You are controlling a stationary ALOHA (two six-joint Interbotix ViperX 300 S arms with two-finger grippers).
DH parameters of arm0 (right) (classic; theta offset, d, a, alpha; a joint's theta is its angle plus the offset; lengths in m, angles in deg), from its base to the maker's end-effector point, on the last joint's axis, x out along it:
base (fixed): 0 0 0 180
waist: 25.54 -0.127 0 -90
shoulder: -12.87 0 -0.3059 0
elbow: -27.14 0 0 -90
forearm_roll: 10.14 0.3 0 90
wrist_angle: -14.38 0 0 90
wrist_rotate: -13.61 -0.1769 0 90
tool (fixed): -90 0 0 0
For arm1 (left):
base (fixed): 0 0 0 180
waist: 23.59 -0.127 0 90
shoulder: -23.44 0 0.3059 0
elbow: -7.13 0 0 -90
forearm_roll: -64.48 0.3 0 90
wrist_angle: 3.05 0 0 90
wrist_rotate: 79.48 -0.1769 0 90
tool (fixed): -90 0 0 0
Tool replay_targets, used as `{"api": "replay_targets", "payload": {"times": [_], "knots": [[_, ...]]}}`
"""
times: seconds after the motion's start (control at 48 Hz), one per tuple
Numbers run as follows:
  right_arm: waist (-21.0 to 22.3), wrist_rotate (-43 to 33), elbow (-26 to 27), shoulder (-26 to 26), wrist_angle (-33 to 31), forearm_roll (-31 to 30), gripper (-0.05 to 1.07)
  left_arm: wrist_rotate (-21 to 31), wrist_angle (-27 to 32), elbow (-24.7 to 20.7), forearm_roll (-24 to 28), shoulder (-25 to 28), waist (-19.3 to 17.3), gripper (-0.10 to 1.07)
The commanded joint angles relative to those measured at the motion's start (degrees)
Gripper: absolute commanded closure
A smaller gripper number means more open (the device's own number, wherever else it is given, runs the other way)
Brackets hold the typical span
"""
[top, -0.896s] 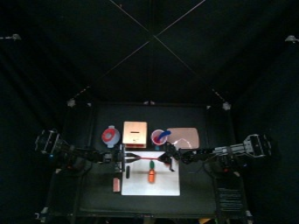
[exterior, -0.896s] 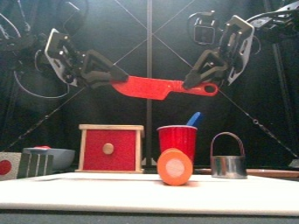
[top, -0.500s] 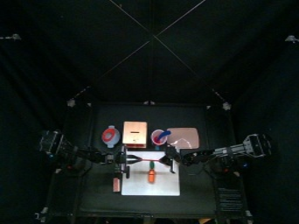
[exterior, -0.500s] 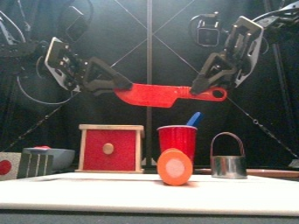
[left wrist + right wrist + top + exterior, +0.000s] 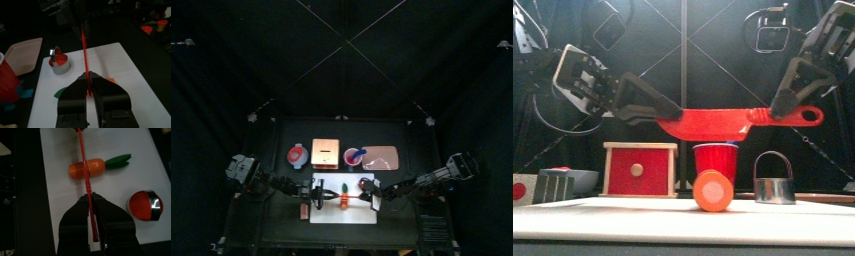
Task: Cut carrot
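The carrot (image 5: 88, 168) lies on the white board (image 5: 60, 208), its green tuft (image 5: 120, 160) at one end. It shows end-on in the front view (image 5: 714, 190) and small in the top view (image 5: 342, 198). A red knife (image 5: 714, 122) hangs level above it, held at both ends. My left gripper (image 5: 657, 108) is shut on the blade's tip, also in its wrist view (image 5: 89, 80). My right gripper (image 5: 791, 108) is shut on the handle, also in its wrist view (image 5: 91, 200). In the right wrist view the blade (image 5: 82, 163) crosses over the carrot's body.
A red wooden box (image 5: 640, 168) and a red cup (image 5: 718, 158) stand behind the board. A metal pail with a red round item (image 5: 143, 205) stands on the board near the carrot. A brownish-orange bar (image 5: 305, 210) lies at the board's left.
Both arms have brought the knife lower and nearer the table's front, over the carrot. Both grips on the knife are unchanged.
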Motion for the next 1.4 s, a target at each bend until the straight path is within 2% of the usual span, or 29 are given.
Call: {"api": "replay_targets", "payload": {"times": [0.0,0.208,0.5,0.896,1.375], "knots": [[-1.93,-0.18,-0.53,-0.88,-0.88,1.58,0.71,-0.18,0.97,0.00,-0.79,0.44,1.23,0.56],[-2.46,-0.09,-0.09,-4.22,-2.20,2.90,0.71,-0.70,4.57,-1.14,-3.43,1.85,1.58,0.56],[-2.46,0.00,0.26,-4.57,-4.48,2.55,0.72,-0.53,5.71,-1.58,-3.60,4.04,1.58,0.56],[-3.87,-0.09,2.55,-3.52,-5.19,2.55,0.72,-0.62,6.68,-1.67,-3.69,1.05,2.11,0.56],[-3.96,0.00,2.72,-4.75,-8.70,2.11,0.72,-1.32,7.73,-1.67,-4.04,2.11,2.11,0.56]]}}
